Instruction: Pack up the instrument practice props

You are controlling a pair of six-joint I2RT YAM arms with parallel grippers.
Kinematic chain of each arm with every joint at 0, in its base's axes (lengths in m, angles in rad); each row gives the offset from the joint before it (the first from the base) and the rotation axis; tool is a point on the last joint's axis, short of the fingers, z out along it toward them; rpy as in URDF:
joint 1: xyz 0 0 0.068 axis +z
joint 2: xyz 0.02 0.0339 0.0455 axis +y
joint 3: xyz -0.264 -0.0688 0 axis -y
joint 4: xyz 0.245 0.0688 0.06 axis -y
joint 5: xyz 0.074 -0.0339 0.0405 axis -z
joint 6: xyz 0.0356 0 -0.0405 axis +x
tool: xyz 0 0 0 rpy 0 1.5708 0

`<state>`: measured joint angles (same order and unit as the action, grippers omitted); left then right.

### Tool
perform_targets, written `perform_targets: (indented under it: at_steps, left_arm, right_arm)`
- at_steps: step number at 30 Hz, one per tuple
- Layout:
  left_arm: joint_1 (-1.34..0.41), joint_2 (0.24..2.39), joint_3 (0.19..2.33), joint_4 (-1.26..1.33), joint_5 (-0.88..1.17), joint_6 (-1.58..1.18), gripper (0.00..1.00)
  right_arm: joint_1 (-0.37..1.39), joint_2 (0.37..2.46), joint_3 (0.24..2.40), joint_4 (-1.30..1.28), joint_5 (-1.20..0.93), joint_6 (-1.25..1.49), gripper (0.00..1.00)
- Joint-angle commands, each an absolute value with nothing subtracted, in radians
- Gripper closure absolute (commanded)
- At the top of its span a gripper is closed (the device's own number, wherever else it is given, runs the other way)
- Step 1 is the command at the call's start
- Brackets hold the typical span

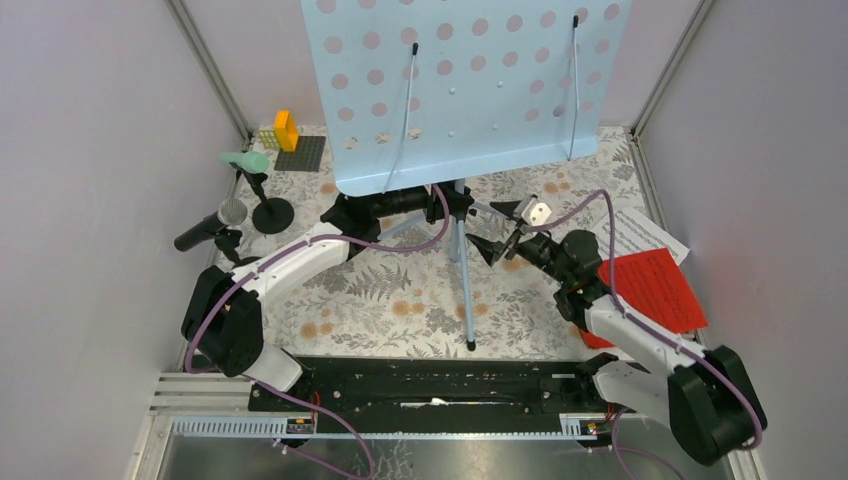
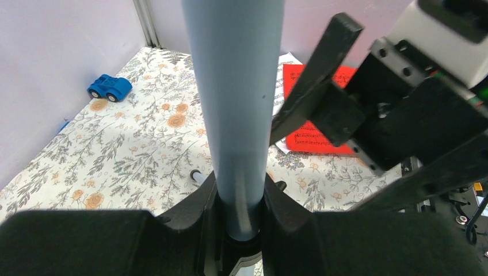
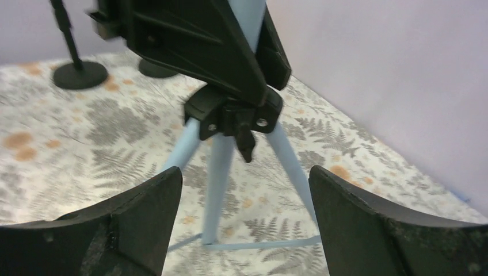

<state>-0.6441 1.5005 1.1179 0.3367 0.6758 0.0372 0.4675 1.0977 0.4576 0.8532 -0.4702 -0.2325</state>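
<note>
Floral table, top of music rack off-frame overhead.

Left arm and right arm: white link shells, bulky black joint housings, purple cables running up from the black base rail. Right gripper: black wedge fingers, white block.

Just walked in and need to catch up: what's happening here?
The left gripper is clamped on the stand's pole, just above the tripod hub. The right gripper is open beside it, holding nothing. The red sheet and white sheet lie on the table at right; the green mic and black mic sit in holders at left. Nothing looks packed yet.
</note>
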Motion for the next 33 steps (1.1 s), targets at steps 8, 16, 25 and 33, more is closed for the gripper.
perform_targets:
  at_steps: [8,16,25,33]
  left_arm:
    - [-0.686,1.552,1.110,0.185,0.747,0.044,1.00]
    - [-0.687,1.535,1.146,0.147,0.675,0.026,1.00]
    - [-0.687,1.527,1.132,0.182,0.665,0.002,1.00]
    - [-0.689,1.545,1.099,0.190,0.678,0.017,1.00]
  right_arm:
    - [0.484,0.792,0.381,0.531,0.050,0.773,0.14]
    - [0.485,0.869,0.441,0.368,-0.028,1.521,0.17]
    - [0.484,0.890,0.465,0.382,-0.032,1.861,0.27]
    - [0.484,0.923,0.506,0.377,-0.058,1.960,0.32]
